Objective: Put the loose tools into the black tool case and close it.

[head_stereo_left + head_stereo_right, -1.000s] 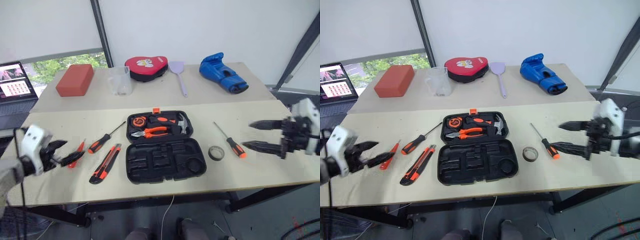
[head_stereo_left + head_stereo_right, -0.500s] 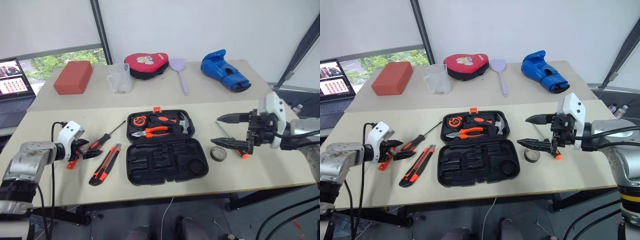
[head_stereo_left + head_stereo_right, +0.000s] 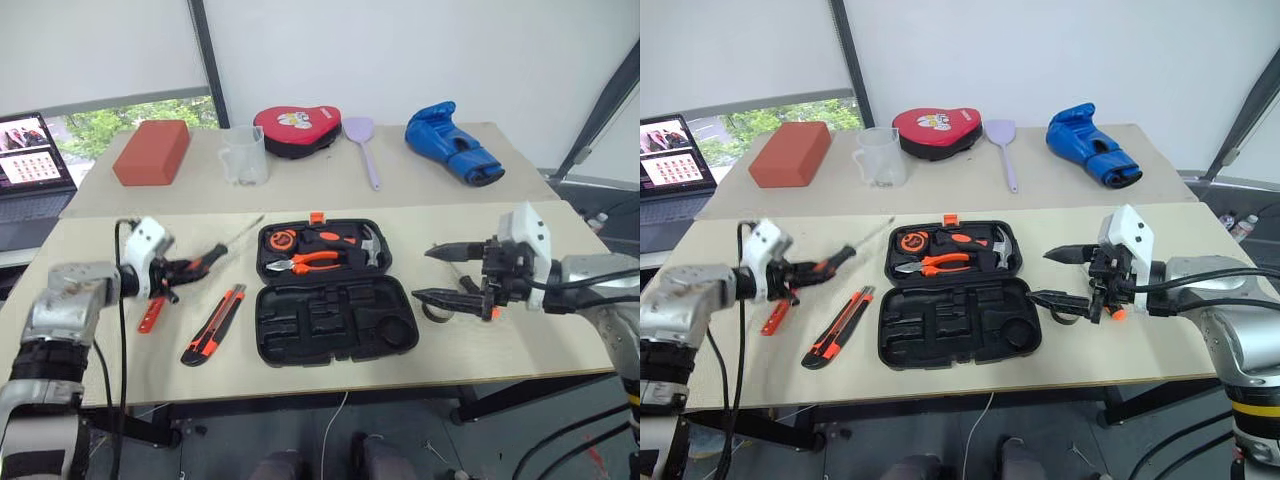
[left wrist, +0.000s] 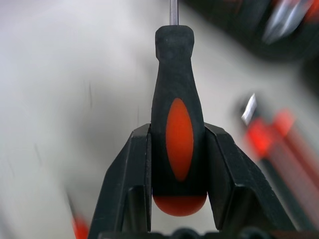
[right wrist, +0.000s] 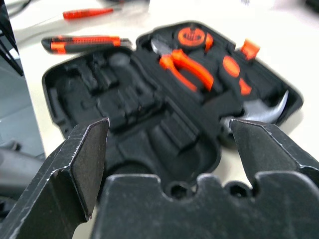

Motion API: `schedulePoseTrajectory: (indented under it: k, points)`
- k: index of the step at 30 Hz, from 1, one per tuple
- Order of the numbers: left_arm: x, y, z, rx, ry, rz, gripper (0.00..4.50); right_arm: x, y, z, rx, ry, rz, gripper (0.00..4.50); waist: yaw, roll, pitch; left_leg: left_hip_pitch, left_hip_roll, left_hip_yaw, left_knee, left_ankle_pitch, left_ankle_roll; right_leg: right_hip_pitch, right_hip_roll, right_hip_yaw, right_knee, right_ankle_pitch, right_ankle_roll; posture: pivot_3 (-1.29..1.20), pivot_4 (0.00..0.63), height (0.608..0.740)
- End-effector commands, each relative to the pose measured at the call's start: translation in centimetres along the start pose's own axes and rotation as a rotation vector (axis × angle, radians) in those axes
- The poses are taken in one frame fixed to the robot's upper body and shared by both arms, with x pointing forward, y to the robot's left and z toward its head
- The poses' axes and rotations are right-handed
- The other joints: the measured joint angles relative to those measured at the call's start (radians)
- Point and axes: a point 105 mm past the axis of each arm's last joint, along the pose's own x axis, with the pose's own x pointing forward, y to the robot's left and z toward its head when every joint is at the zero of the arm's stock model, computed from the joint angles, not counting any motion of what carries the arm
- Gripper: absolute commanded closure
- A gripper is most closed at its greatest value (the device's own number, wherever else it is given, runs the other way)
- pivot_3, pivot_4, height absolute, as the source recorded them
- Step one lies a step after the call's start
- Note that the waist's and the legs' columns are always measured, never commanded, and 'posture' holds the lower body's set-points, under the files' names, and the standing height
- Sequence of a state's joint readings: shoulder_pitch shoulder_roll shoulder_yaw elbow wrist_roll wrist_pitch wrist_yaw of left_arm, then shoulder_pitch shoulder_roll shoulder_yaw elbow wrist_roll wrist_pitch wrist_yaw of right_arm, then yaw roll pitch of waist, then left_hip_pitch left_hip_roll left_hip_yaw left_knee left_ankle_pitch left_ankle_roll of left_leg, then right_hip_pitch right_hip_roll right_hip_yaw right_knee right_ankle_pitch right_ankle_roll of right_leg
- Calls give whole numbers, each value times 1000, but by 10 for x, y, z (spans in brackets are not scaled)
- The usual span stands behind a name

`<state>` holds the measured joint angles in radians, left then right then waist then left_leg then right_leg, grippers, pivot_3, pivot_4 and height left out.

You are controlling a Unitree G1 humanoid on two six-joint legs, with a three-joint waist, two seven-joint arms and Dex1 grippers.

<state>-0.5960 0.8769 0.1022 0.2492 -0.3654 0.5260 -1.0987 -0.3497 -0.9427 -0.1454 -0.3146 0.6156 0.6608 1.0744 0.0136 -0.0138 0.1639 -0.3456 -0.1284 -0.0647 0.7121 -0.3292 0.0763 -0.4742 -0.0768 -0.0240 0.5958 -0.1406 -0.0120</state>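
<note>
The black tool case [image 3: 262,322] lies open at the table's middle, its moulded slots [image 5: 99,99] bare in the near half. My left gripper [image 3: 185,270] is shut on a black-and-orange screwdriver [image 4: 174,74], held off the table left of the case with its shaft [image 3: 243,228] pointing away. A utility knife [image 3: 213,325] and a slim orange tester screwdriver [image 3: 150,315] lie on the table nearby. My right gripper [image 3: 428,272] hovers open at the case's right edge. Behind its lower finger lie the tape roll [image 3: 432,310] and the orange end of a second screwdriver [image 3: 1118,313].
The case's far half holds orange pliers [image 3: 312,261], a hammer [image 3: 372,243] and a tape measure [image 3: 282,240]. At the back stand a red block [image 3: 150,153], a clear cup [image 3: 243,157], a red mitt [image 3: 294,130], a spatula [image 3: 365,145] and a blue glove [image 3: 452,143]. A laptop [image 3: 30,165] sits far left.
My left gripper has closed on the screwdriver's handle and lifted it up and toward the case. My right gripper has come in leftward to the case's right edge, still open.
</note>
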Motion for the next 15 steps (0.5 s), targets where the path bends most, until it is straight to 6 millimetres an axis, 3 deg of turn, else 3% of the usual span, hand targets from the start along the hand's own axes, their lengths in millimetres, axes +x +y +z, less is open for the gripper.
schedulePoseTrajectory:
  k: [1,5,9,15]
  points:
    - [6,-55,33,172,-37,-332,3566,-8,12,13,-66,-5,31,0,-3,0,0,0,0,0,0,0,0,0,0,0,0,0,0,0,150,740]
    - [38,-77,5,311,111,-469,3566,-6,13,11,-67,0,26,0,-2,1,0,3,0,0,0,-1,-1,4,-1,-1,-1,0,0,0,150,740]
    - [77,-74,-15,336,162,-458,3566,4,12,10,-59,-22,6,0,1,-1,1,6,2,0,1,-3,-6,8,0,0,-1,3,-2,0,150,740]
    - [91,-81,-21,375,184,-518,3566,10,18,12,-53,-45,-1,0,-2,-2,1,5,3,1,1,0,0,5,1,1,0,3,-3,0,150,740]
